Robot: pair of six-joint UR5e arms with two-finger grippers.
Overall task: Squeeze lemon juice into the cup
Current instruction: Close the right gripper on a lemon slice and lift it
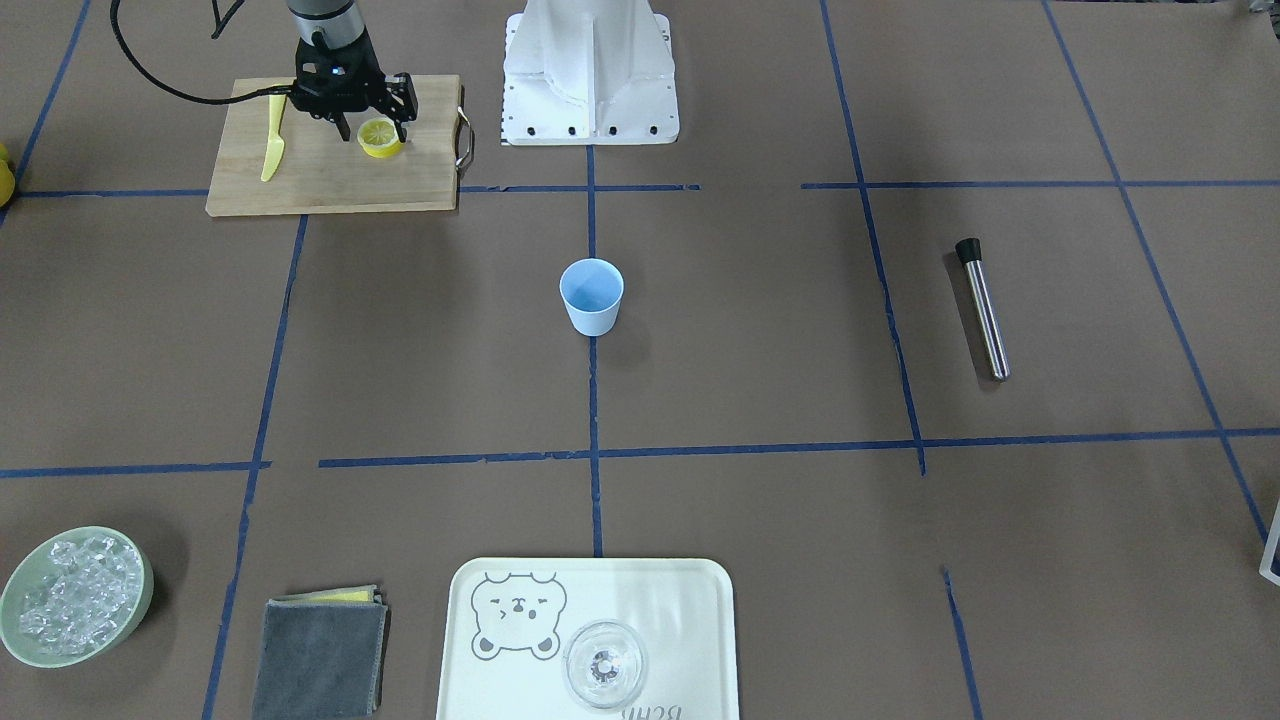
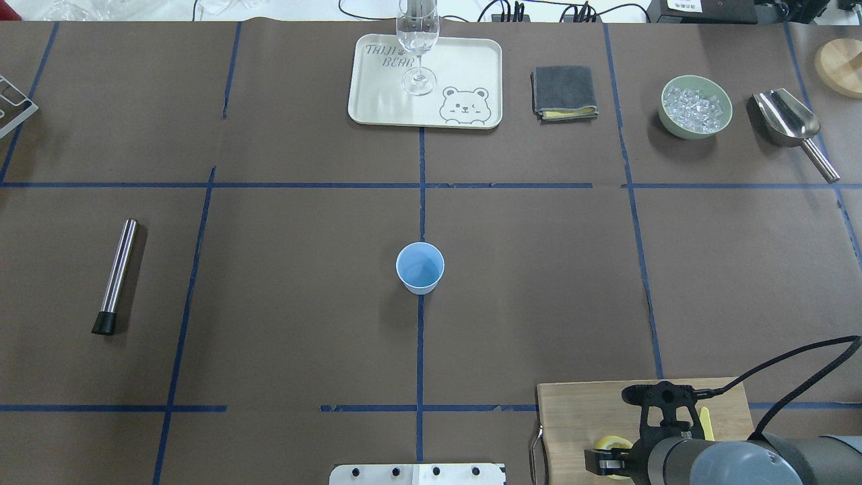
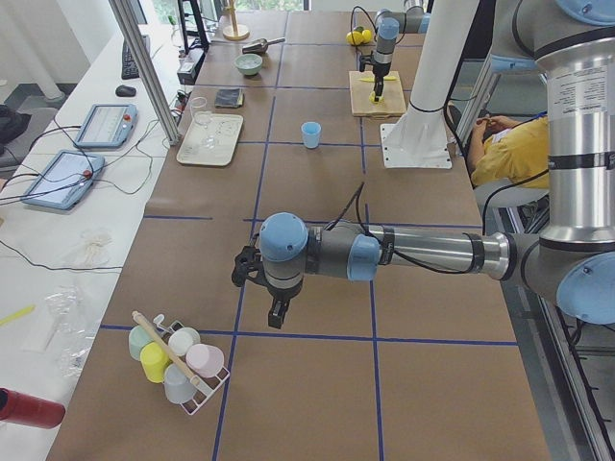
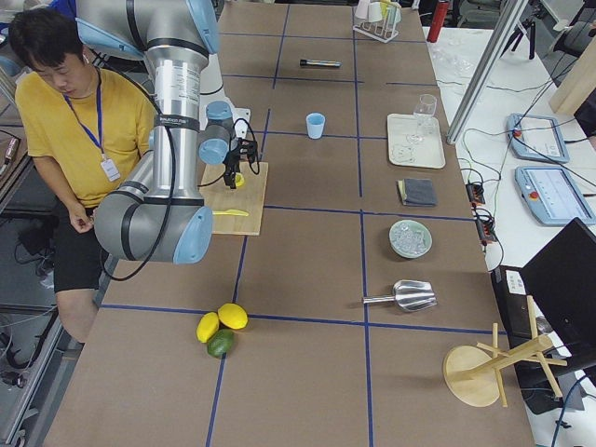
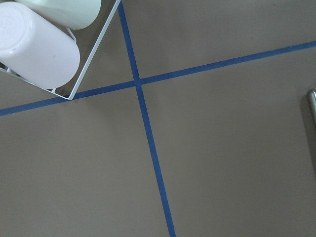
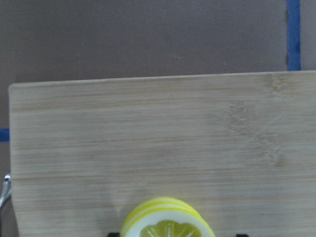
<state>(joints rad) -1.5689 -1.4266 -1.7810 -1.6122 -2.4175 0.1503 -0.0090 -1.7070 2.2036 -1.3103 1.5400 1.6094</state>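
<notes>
Right claw (image 1: 373,128) is down over the cutting board (image 1: 330,175), jaws spread wide. The lemon (image 1: 380,137) sits right between the fingers and not gripped: there's a gap on both sides in the front view.

Wrist cam shows the lemon (image 6: 168,222) dead centre just below the claw. It looks like a small stack of slices, w/ layered rind bands and the pale segmented face on top. Can't count them for sure.

Yellow knife (image 1: 272,140) lies flat on the board on the claw's other side, apart from the slices. The cup (image 1: 591,296) is well away from the claw, out toward the middle of the tabletop, upright, mouth open. Looks empty.

Left claw (image 3: 248,269) is parked far off near a rack of cups. Wide or narrow? Can't tell from that side view.

Handling, my read:
- The slice is v. light, soft, wet and prob. slippery.
- Rind is the only firm bit, so pinch rind to rind across the full width, low enough to catch the edge, not the pulp.
- A thin slice will likely buckle or fold under pressure. Fine over the cup, bad on the board.
- Stack risk: the top slice may skate off, or the claw grabs more than one.
- Firm close, but not a crushing one till it's above the cup.
</notes>
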